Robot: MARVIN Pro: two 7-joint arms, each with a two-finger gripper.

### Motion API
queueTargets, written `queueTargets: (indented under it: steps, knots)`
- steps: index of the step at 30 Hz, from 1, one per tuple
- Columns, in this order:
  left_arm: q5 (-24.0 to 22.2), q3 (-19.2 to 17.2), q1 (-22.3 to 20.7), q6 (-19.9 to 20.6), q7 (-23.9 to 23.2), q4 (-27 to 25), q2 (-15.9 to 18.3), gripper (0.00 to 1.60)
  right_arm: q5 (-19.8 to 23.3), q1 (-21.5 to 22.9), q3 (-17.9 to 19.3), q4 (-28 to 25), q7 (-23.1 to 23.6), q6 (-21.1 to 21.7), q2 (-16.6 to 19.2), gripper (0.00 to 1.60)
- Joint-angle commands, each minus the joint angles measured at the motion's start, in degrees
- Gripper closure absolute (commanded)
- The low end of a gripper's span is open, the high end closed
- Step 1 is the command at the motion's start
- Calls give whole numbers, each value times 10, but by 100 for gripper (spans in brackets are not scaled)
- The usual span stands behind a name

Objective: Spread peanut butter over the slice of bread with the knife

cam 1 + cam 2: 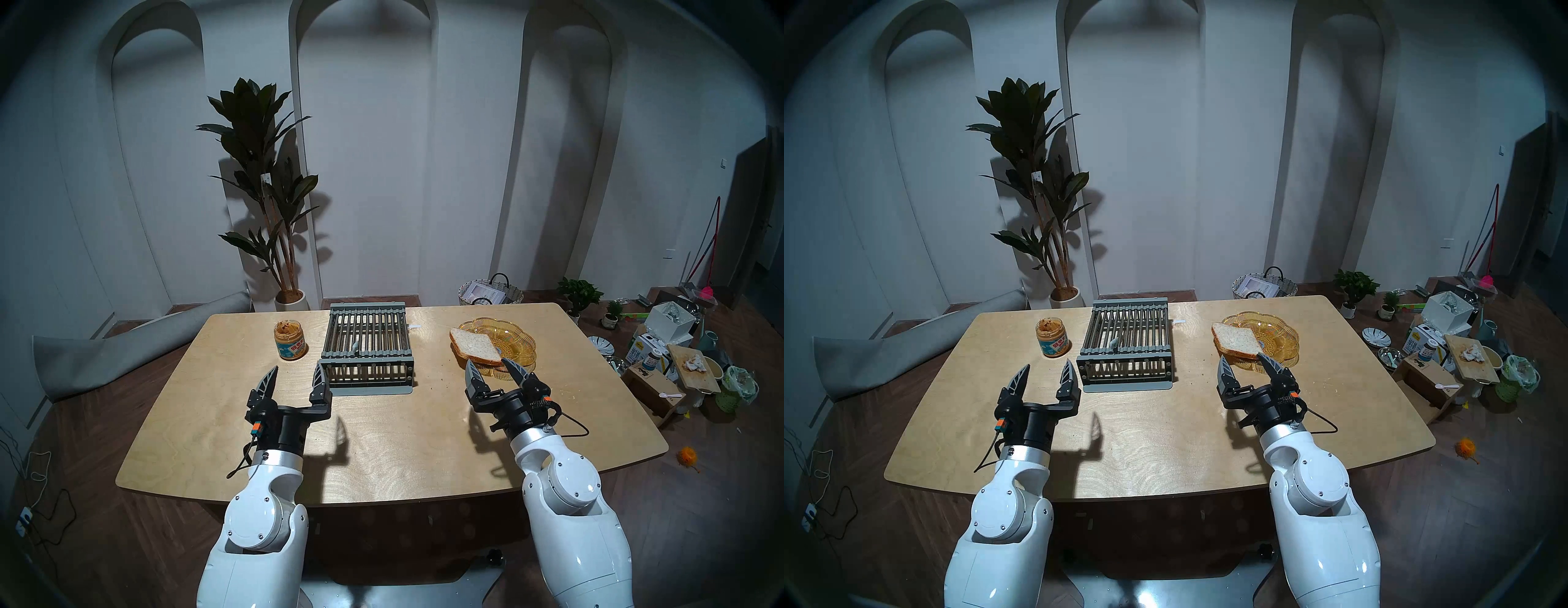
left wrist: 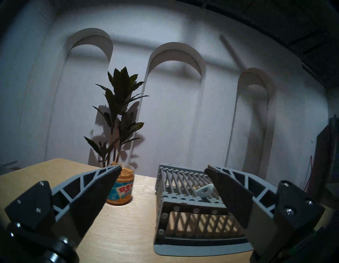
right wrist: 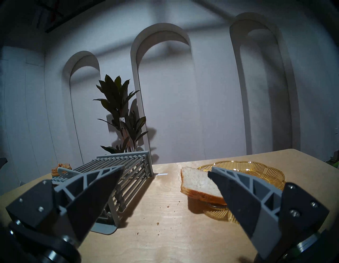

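Knife [image 1: 355, 346]: lies on top of the grey barred rack [image 1: 367, 349] at the table's middle, long axis along the bars, grey handle toward the robot.
Jar [image 1: 290, 339]: lidless, left of the rack; holds peanut butter [image 1: 289, 328]; blue, white and red label, its writing too small to read.
Slice of bread [image 1: 475, 344]: rests tilted on the left rim of the amber glass plate [image 1: 513, 339], right of the rack.
Left gripper [image 1: 294, 374]: jaws spread wide, empty, above the table [image 1: 382, 446] near the jar.
Right gripper [image 1: 494, 368]: jaws wide, empty, just short of the bread.
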Motion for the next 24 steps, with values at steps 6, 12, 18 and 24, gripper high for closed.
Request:
queueTargets:
  steps: [6,12,18,24]
  knots:
    - [44,54,-90,-29,40,49,7,0,29,90,28,37,7,-13,7,0]
    - [75,82,-127,2,92,57,8,0,46,131,53,64,-1,-9,10,0]
    - [91,108,-151,28,129,62,10,0,53,161,69,92,-11,-8,15,0]
    - [110,151,-181,49,173,94,13,0,64,193,85,119,-22,-9,27,0]
